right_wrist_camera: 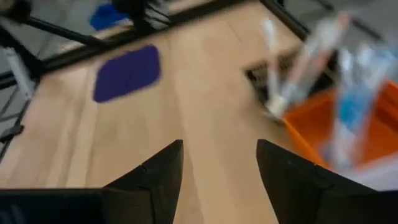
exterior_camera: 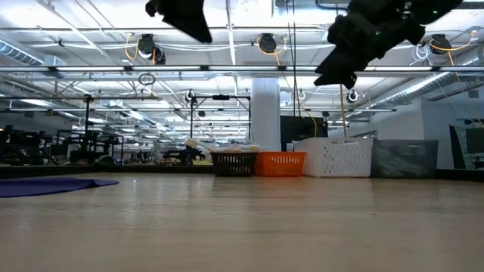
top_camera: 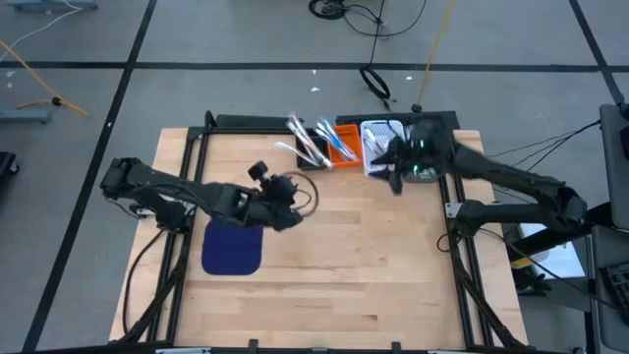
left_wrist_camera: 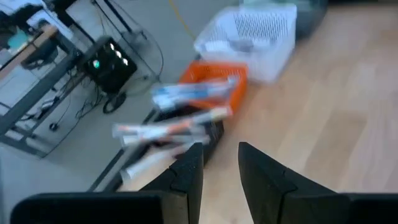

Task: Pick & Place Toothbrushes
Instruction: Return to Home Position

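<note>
Several toothbrushes (top_camera: pixel 313 144), white with blue and orange marks, lie bunched in the black bin (left_wrist_camera: pixel 211 134) and the orange bin (top_camera: pixel 346 147) at the table's far edge, their ends sticking out over the rims (left_wrist_camera: pixel 180 127). My left gripper (top_camera: pixel 292 193) hovers open above the table's middle, pointing at those bins, with nothing between its fingers (left_wrist_camera: pixel 219 149). My right gripper (top_camera: pixel 393 169) hangs open just in front of the white bin (top_camera: pixel 381 138), also with nothing in it (right_wrist_camera: pixel 219 149). Both are high above the tabletop in the low view.
A dark blue rounded square mat (top_camera: pixel 233 248) lies flat on the left half of the table, below my left arm. The three bins stand in a row (exterior_camera: pixel 280 162) at the far edge. Bare wood stretches across the middle and near side.
</note>
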